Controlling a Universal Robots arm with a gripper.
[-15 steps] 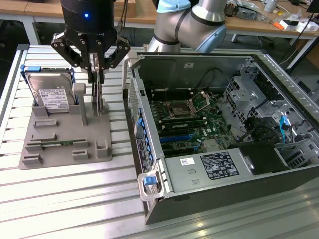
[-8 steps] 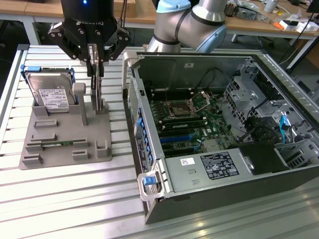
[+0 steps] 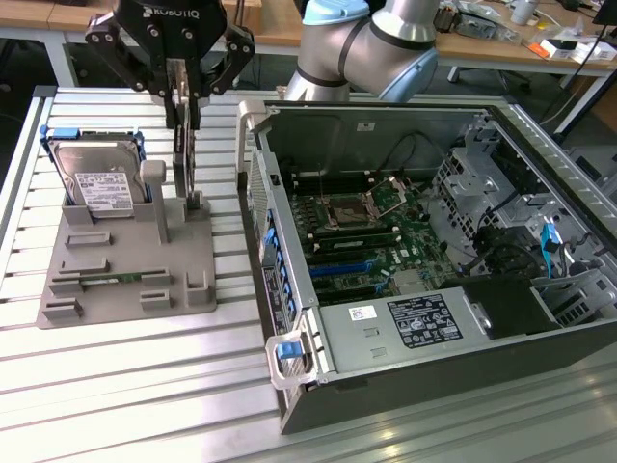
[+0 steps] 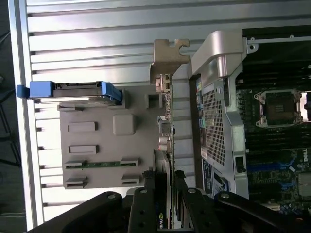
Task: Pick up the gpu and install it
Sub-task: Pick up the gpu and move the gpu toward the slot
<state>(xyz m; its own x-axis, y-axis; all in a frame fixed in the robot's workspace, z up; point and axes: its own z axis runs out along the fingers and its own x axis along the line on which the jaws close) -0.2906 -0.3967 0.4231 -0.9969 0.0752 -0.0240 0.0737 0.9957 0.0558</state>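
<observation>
The gripper is clamped on the gpu, upright in its grey fixture just beside the computer case. Pick-up seems in hand; freeing it likely calls for a straight lift.
</observation>
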